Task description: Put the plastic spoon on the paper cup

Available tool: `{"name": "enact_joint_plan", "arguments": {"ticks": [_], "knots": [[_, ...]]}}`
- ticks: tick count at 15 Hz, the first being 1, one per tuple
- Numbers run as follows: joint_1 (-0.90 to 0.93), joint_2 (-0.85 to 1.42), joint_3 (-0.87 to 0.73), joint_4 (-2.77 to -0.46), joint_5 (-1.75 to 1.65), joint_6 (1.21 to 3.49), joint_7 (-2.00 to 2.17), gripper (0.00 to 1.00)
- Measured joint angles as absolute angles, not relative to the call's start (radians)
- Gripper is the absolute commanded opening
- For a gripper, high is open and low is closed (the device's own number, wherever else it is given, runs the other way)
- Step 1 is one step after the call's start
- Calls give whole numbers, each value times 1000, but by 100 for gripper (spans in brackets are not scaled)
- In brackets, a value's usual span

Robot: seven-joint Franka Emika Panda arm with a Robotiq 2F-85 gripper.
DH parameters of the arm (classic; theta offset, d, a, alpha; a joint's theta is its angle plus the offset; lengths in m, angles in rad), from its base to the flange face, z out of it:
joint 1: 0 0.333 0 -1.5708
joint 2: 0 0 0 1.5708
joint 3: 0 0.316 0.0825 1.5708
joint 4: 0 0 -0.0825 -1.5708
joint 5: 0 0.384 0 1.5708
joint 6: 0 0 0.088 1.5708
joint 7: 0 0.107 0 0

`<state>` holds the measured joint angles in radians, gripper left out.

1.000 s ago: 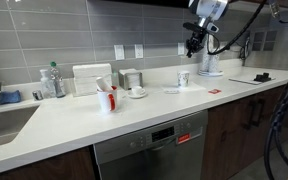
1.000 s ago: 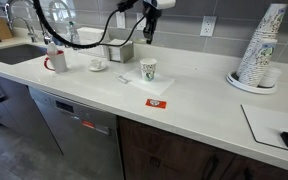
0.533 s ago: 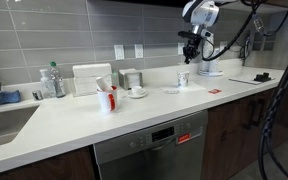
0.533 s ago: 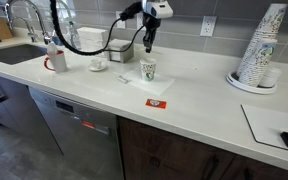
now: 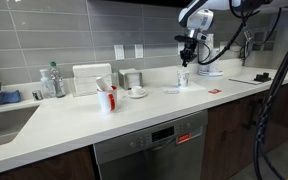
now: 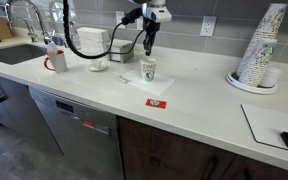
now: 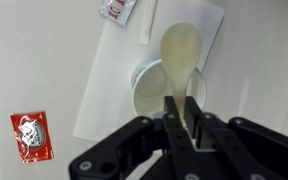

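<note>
Directly above the white paper cup [image 7: 147,97], which stands upright on a white paper napkin [image 7: 106,75] on the pale bench [image 7: 34,60], you have the cream plastic spoon [image 7: 181,48] in the air. The jaws are closed narrow on its handle. In the wrist view the spoon's bowl reaches past the far rim while the handle crosses the cup's opening. In an exterior view the cup [image 6: 149,69] sits below the jaws with a clear gap, so the spoon is resting on nothing yet.

What remains, by the look of it, is the lowering and the release. Come straight down without drifting sideways: the cup looks empty and light, and a nudge on the rim could tip it or slide it on the napkin. Hold the spoon level so it meets the rim at two opposite points together. How much handle overhangs the near side is hidden behind the jaws, so judge the balance before letting go. Open only once the spoon bears on the rim, open just a little, then lift straight up. A red sauce packet [image 7: 29,137] lies well apart from the cup and should not trouble you.
</note>
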<state>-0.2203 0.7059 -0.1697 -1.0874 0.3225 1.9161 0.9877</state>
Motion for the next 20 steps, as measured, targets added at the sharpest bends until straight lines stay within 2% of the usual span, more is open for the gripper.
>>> {"name": "enact_joint_plan", "arguments": {"ticks": [20], "knots": [[-220,840,-175,-895,286,1809,1038,4]]}}
